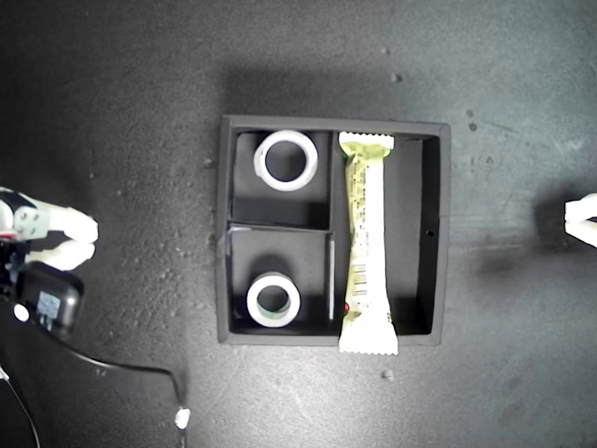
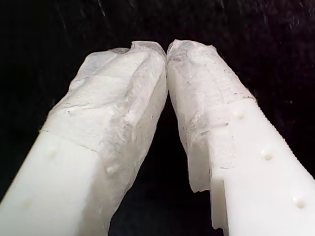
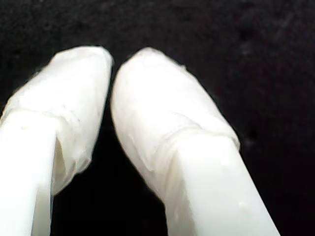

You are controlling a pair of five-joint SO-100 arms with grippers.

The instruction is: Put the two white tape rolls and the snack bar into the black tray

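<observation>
My first gripper [image 2: 167,54] and second gripper [image 3: 112,66]: tips together, empty, over bare mat. Tray [image 1: 443,233]: one roll [image 1: 285,161] and the other roll [image 1: 273,300] in separate small compartments. Bar [image 1: 366,243], pale yellow-green, overhangs the wall; a nudge could tip it out.

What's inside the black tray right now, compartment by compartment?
The square matte black tray holds one white tape ring in one small compartment, a second white tape ring in the other, and the pale yellow-green wrapped snack bar in the long one, one end overhanging the wall. The floor around them is visible.
</observation>
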